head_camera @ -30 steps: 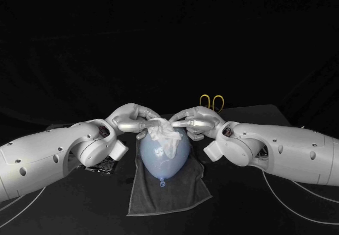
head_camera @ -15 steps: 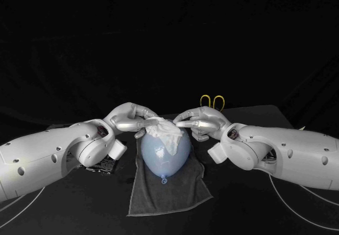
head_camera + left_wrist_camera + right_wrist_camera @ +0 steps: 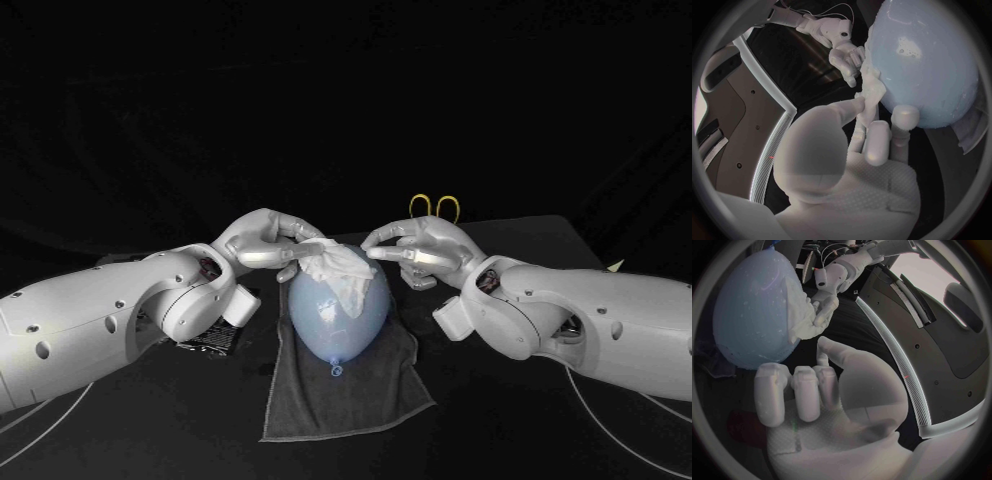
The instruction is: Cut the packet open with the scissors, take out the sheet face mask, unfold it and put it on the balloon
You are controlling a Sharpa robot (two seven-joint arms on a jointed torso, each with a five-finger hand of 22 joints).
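The sheet face mask (image 3: 335,265) is lying bunched up on the far end of the balloon (image 3: 339,310), right between the two hands. It is looking thin, soft and floppy, so it is likely going to cling, and tear if pulled hard. The loose edges are looking like the best spots to take. The balloon is light and round and may be rolling off if pushed.

The left hand (image 3: 267,243) is pinching the mask's edge between its thumb and a finger. The right hand (image 3: 418,248) is curling its fingers just beside the other edge; I cannot tell if it is holding any of it.

A grey towel (image 3: 346,400) is lying under the balloon, below both hands. A dark packet (image 3: 214,337) is peeking out from under the left arm, and its inside is hidden. The yellow scissors (image 3: 434,207) are standing just past the right hand.
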